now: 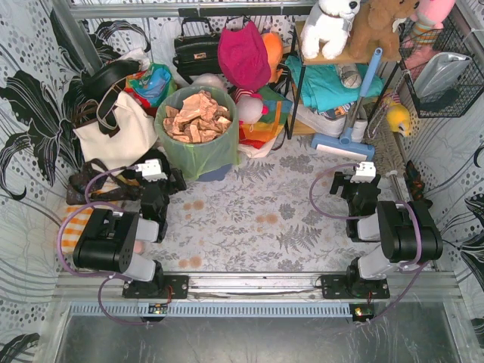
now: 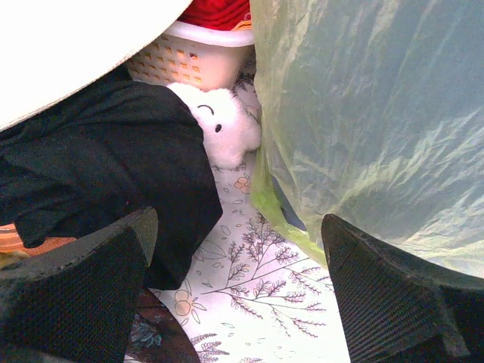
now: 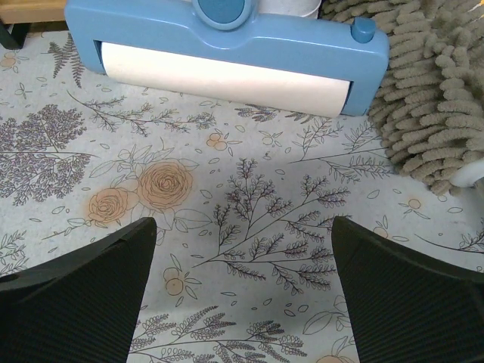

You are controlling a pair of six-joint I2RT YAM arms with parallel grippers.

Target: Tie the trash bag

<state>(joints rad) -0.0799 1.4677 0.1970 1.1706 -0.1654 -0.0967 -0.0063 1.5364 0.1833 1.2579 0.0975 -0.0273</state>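
A floral cloth [image 1: 257, 227] covers the table, closed in by black-and-white flowered walls [image 1: 30, 113]. Clutter lines the far side, with a white tote bag [image 1: 125, 132] on the left and a blue sweeper head [image 1: 344, 144] on the right. Between them the trash bag [image 1: 198, 151] stands upright, its long axis vertical and its mouth open upward, heaped with brown scraps [image 1: 198, 115]. The left gripper [image 2: 238, 227] is just before it, jaws spread wide and holding nothing. The right gripper [image 3: 243, 227] also gapes wide, facing the sweeper.

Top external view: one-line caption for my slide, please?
Open left gripper beside untied green trash bag; open right gripper farther away.
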